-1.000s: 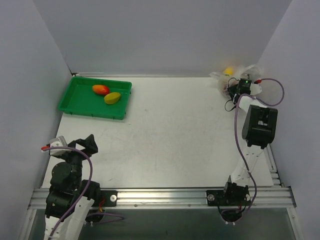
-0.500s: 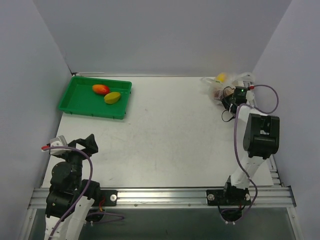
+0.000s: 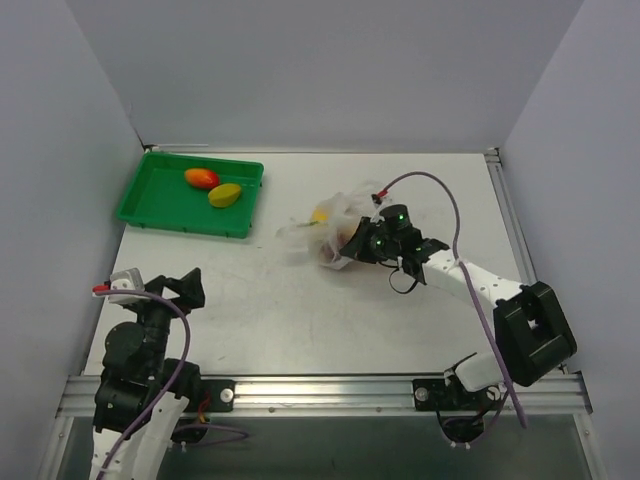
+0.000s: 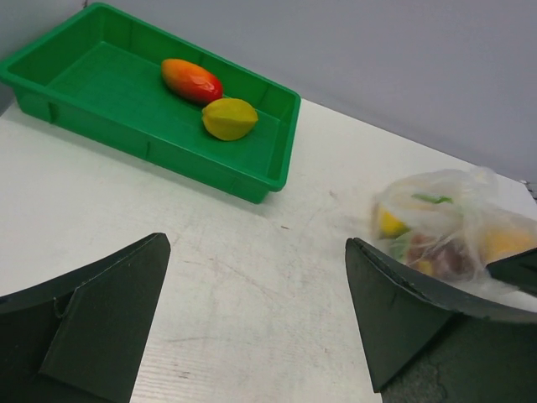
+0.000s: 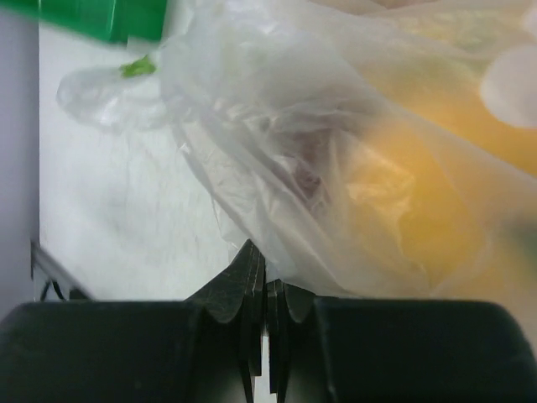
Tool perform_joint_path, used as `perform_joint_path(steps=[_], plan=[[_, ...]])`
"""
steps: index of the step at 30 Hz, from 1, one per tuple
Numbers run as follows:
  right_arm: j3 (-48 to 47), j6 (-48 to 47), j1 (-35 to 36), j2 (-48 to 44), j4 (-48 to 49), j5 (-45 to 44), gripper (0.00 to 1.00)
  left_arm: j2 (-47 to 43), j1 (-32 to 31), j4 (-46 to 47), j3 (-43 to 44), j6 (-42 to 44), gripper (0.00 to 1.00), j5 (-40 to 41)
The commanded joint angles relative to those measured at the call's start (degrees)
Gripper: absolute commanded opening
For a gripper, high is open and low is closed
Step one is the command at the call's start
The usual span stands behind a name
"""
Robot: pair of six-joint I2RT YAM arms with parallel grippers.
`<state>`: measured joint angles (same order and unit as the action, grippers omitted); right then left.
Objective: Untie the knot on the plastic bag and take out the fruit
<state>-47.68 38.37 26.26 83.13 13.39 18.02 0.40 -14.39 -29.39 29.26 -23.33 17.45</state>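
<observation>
While the left gripper (image 3: 188, 288) is hovering over the near left corner of the table (image 3: 300, 320), its fingers (image 4: 92, 327) standing wide apart and holding nothing, a green tray (image 3: 180, 228) is sitting at the far left. It is carrying a red-orange mango (image 3: 201, 179) and, just beside it, a yellow-green mango (image 3: 224, 195).

Right of the tray and well apart from it, near the middle of the table, the plastic bag (image 3: 335, 215) is being carried by the right gripper as a crumpled, clear, thin-skinned bundle. The fruit (image 4: 390, 222) is showing through the film as blurred patches: a yellow piece on the left side, something dark red and a touch of green lower down, and an orange-yellow one towards the right. A thin, bunched tail of plastic (image 3: 293, 232) is trailing from the bag's left side; whether that is the knot I cannot tell.

At the bag's right edge the right gripper (image 3: 356, 245) is pinching the film, its fingers (image 5: 243, 277) pressing together with a fold of the bag caught at their tips. From above, that gripper and its wrist are covering the bag's right side. In the right wrist view the creased film is blurring the fruit, so only a large orange-yellow shape and a darker reddish one are reading through.
</observation>
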Motion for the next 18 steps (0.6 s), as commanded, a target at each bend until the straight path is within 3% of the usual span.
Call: perform_joint_path(steps=[1, 7, 11, 14, 15, 18], plan=[[1.8, -6.45, 7.1, -4.37, -3.44, 6.4, 0.0, 2.29, 0.33, 5.38, 0.36, 1.36, 0.97, -6.98], [9.88, -7.96, 13.82, -12.28, -4.33, 0.63, 0.0, 16.25, 0.51, 7.68, 2.12, 1.8, 0.97, -20.95], [13.22, -8.31, 15.39, -16.23, -5.82, -1.92, 0.0, 26.12, 0.16, 7.85, 3.7, -3.2, 0.97, -28.16], [14.11, -9.36, 17.94, -19.05, -8.02, -5.52, 0.16, 30.26, -2.39, 7.94, 3.79, -5.84, 0.97, -30.37], [13.76, -10.41, 18.64, -19.84, -8.98, -6.15, 0.33, 30.62, -4.48, 7.85, 3.62, -6.37, 0.97, -30.2], [10.95, -14.35, 21.97, -23.45, -15.82, -10.96, 0.61, 29.66, -8.27, 7.33, 2.74, -10.32, 0.97, -28.62]])
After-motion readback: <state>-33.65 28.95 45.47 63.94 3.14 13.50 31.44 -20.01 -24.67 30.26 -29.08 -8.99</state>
